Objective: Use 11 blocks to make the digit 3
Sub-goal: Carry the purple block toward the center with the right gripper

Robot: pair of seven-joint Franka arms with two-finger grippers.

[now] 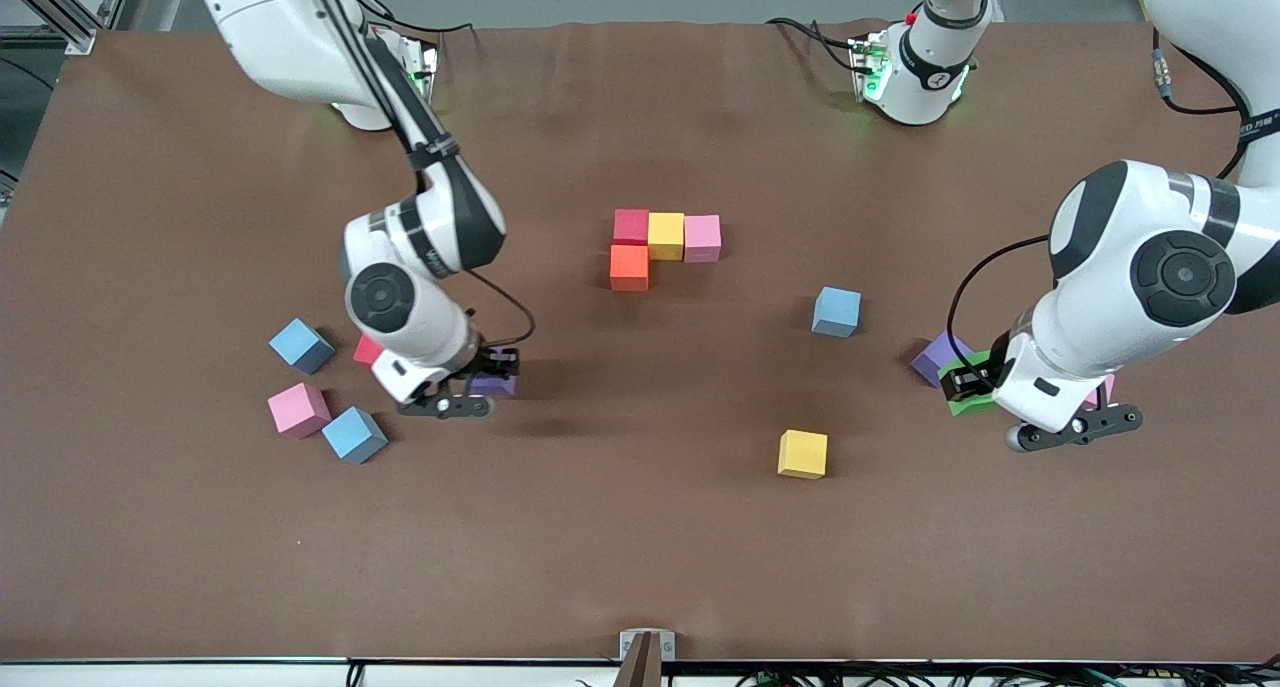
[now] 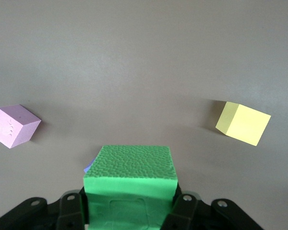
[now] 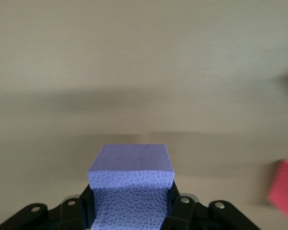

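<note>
A brown tabletop (image 1: 640, 527) carries scattered coloured cubes and two white robot arms. The right pincer (image 1: 478, 379) is clenched on a purple block (image 3: 131, 184), which sits squarely between its black fingers (image 3: 79, 211). A red block (image 1: 366, 349) lies just beside this pincer, partly hidden by the arm, and its corner shows at the edge of the right wrist view. Toward the right arm's end of the tabletop from that pincer lie a light blue block (image 1: 300, 345), a pink block (image 1: 298, 409) and a second light blue block (image 1: 354, 434). The left pincer (image 1: 975, 379) is clenched on a green block (image 2: 129, 179), with a second purple block (image 1: 940, 355) on the tabletop well below it. Another pink block (image 2: 13, 125) lies near this pincer, mostly hidden under the arm in the front view. A yellow block (image 1: 803, 453) and a third light blue block (image 1: 836, 311) lie between the two pincers, closer to the left one. The started digit 3 (image 1: 663, 243) lies between the two pincers, well apart from both: red, yellow and pink blocks touching in a row, with an orange block (image 1: 629, 267) touching the red one on the side nearer the front camera.
</note>
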